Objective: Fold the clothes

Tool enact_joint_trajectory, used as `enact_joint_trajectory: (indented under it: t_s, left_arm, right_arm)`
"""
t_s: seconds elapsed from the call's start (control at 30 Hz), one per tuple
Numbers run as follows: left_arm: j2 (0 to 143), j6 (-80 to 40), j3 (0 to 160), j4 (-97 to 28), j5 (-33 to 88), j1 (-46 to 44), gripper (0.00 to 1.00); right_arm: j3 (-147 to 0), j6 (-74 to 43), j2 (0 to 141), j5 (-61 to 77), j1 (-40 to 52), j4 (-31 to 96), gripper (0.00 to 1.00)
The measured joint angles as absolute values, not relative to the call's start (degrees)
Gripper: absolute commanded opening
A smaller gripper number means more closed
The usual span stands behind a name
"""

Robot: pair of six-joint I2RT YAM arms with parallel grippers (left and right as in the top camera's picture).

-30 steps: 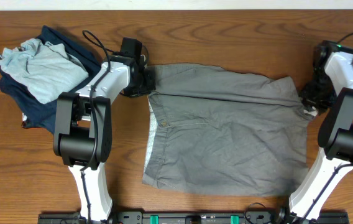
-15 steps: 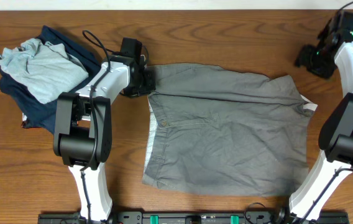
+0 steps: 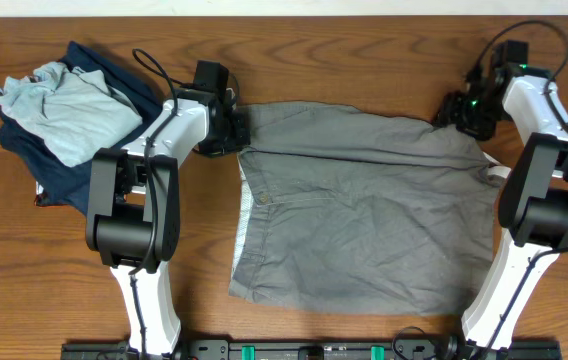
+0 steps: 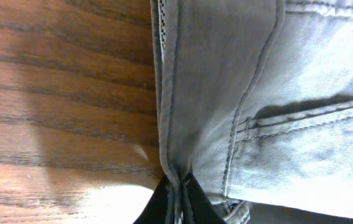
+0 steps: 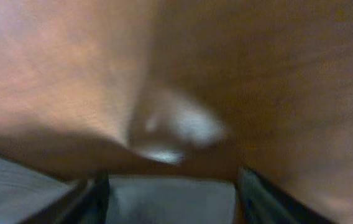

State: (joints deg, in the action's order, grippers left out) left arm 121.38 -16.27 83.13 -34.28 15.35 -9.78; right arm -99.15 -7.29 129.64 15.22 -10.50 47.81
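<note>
The grey shorts (image 3: 364,210) lie spread flat in the middle of the table, waistband to the left with whitish lining showing. My left gripper (image 3: 236,130) is shut on the shorts' far left corner; in the left wrist view its black fingers (image 4: 178,202) pinch the waistband edge (image 4: 170,112). My right gripper (image 3: 456,112) is at the shorts' far right corner, jaws open. In the blurred right wrist view its fingers (image 5: 99,196) stand wide apart with grey cloth (image 5: 170,199) between them.
A pale blue-grey shirt (image 3: 64,105) lies on a navy folded garment (image 3: 59,170) at the far left. The wooden table (image 3: 364,60) shows bare at the back. Both arm bases stand at the front edge.
My right gripper has swung from the shorts' right edge up and out, then back in to the far right corner. The left gripper has not moved.
</note>
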Motion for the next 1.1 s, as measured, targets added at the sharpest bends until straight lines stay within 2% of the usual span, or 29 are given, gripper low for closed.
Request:
enact_joint_trajectory:
  t_s: [0.03, 0.07, 0.1, 0.47, 0.5, 0.53, 0.57, 0.6, 0.73, 0.93, 1.03, 1.1]
  left_arm:
    - [121.4, -16.3, 83.1, -34.3, 15.3, -9.8, 0.06]
    - [121.4, -16.3, 83.2, -34.4, 15.3, -9.8, 0.06]
    - [121.4, -16.3, 83.2, -34.4, 15.3, -9.8, 0.06]
    - [121.4, -16.5, 83.2, -34.2, 15.3, -9.8, 0.06]
    - [121.4, -16.7, 83.2, -34.2, 15.3, -9.8, 0.06]
    - [121.4, -16.9, 83.2, -34.1, 15.3, -9.8, 0.06]
    - [121.4, -17.0, 83.2, -34.1, 15.3, -9.8, 0.06]
    - [121.4, -17.1, 83.2, -34.1, 15.3, -9.8, 0.06]
    - [121.4, -17.8, 83.1, -34.1, 15.3, -9.8, 0.06]
    - [121.4, -18.0, 83.1, -34.1, 15.3, -9.8, 0.06]
    - [121.4, -18.0, 83.1, -34.1, 15.3, -9.8, 0.06]
    - [121.4, -18.0, 83.1, -34.1, 15.3, -9.8, 0.06]
  right_arm:
    - [-99.2, -7.0, 129.6, 15.0, -10.3, 47.1, 0.24]
    - [-99.2, -7.0, 130.0, 15.1, -10.0, 46.4, 0.08]
    - [-99.0, -7.0, 130.5, 15.1, -9.8, 45.6, 0.01]
    - [-103.4, -7.0, 129.2, 15.7, -9.3, 37.5, 0.01]
    - [-104.6, -7.1, 128.4, 15.7, -9.3, 36.6, 0.02]
    - [-105.8, -7.3, 127.4, 15.7, -9.2, 36.1, 0.11]
    - [-106.7, -7.7, 126.5, 15.4, -9.0, 35.9, 0.33]
    - [-107.4, -7.9, 125.6, 14.4, -8.8, 35.8, 0.44]
    - [-109.3, -8.1, 122.8, 9.6, -8.8, 39.1, 0.45]
    - [-108.8, -8.4, 122.5, 1.0, -8.8, 52.0, 0.47]
    - [-108.7, -6.9, 122.5, 2.9, -8.8, 54.9, 0.51]
    - [-108.7, -5.3, 122.5, 6.8, -8.8, 54.8, 0.5]
